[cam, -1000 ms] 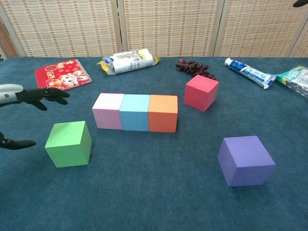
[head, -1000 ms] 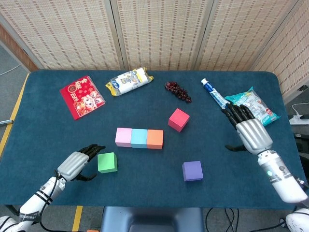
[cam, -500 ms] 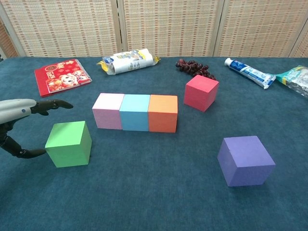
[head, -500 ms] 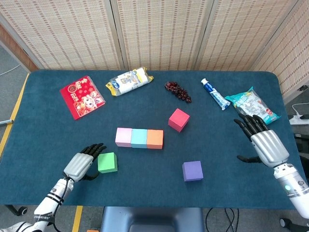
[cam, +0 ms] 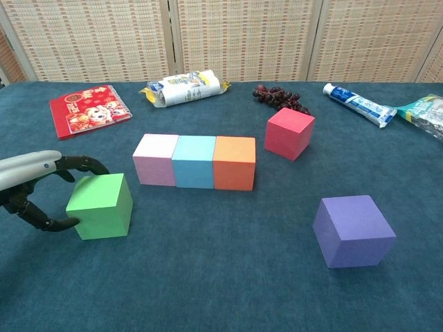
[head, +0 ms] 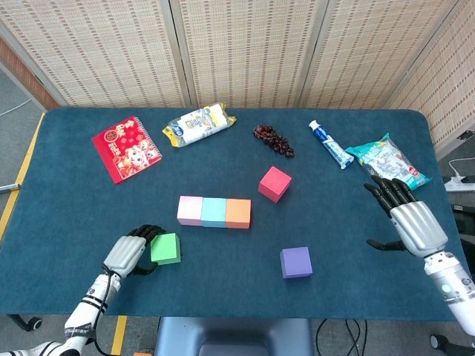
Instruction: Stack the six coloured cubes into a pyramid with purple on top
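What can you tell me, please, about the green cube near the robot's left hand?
The green cube is a plain, matte block in bright green, with flat faces and crisp edges, looking like foam or painted wood. It sits flat on the blue table, upright, alone at the near left, apart from the pink cube that starts the row of three. The left hand wraps it from its left side: fingers curl over the far top edge, and the thumb meets the near lower edge. It is not lifted.

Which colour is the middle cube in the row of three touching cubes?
Light blue cube, between the pink cube and the orange cube; clearest in the chest view.
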Motion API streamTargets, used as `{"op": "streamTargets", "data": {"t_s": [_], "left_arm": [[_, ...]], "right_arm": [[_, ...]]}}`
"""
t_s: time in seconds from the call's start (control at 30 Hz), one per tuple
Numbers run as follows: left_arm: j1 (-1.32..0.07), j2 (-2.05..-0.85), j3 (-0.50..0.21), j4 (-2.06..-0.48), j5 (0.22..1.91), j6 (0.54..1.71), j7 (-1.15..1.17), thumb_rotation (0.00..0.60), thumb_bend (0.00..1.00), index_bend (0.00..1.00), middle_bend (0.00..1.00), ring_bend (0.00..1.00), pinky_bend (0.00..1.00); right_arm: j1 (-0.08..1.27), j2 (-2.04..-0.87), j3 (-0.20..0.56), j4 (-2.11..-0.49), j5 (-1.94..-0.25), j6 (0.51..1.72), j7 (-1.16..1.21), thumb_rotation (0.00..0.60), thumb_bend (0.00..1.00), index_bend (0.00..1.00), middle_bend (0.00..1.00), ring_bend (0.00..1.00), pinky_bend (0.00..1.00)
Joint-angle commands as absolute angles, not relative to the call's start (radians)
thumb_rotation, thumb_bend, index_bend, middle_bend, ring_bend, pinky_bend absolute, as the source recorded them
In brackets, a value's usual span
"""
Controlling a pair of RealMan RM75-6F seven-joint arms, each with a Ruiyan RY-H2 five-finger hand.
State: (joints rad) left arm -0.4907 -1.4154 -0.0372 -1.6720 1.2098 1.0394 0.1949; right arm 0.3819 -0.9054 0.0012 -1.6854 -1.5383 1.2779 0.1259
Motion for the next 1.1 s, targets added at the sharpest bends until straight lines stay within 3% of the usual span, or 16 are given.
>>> {"op": "streamTargets", "data": {"t_s": [0.03,0.23,0.33,0.53,0.7,0.9,1.1], "left_arm": [[-0.492,-1.429,-0.043,-1.655,1.215,1.041,0.184,0.6,0.32,0.22,0.18,0.14,0.23],[-0.477,-1.455,-0.061,-1.62,1.263,1.076,0.087,0.6,0.32,0.4,0.39,0.32,0.38],[-0.477,-1.431,-0.067,-1.627,1.306,1.082,0.019,0.6,0.32,0.43,0.43,0.36,0.44],[-0.528,-1.306,-0.101,-1.655,1.444,1.082,-0.069,0.6,0.32,0.44,0.42,0.35,0.42],[-0.642,-1.216,-0.152,-1.652,1.506,0.974,-0.163,0.6,0.32,0.41,0.36,0.28,0.34],[-0.792,-1.232,-0.169,-1.543,1.597,0.844,-0.433,0.6,0.32,0.39,0.32,0.24,0.29],[-0.864,-1.28,-0.148,-1.44,1.661,0.814,-0.528,0.6,0.32,0.38,0.31,0.23,0.28]], "right_arm": [[0.377,-0.908,0.003,-1.682,-1.539,1.277,0.13,0.6,0.1,0.0,0.0,0.0,0.02],[0.361,-0.914,0.009,-1.675,-1.539,1.284,0.142,0.6,0.1,0.0,0.0,0.0,0.02],[0.353,-0.914,0.012,-1.676,-1.541,1.289,0.145,0.6,0.1,0.0,0.0,0.0,0.02],[0.339,-0.9,0.022,-1.691,-1.542,1.303,0.145,0.6,0.1,0.0,0.0,0.0,0.02],[0.326,-0.89,0.028,-1.717,-1.541,1.314,0.129,0.6,0.1,0.0,0.0,0.0,0.02],[0.307,-0.879,0.03,-1.743,-1.526,1.318,0.103,0.6,0.1,0.0,0.0,0.0,0.02],[0.292,-0.873,0.031,-1.757,-1.515,1.326,0.087,0.6,0.1,0.0,0.0,0.0,0.02]]}}
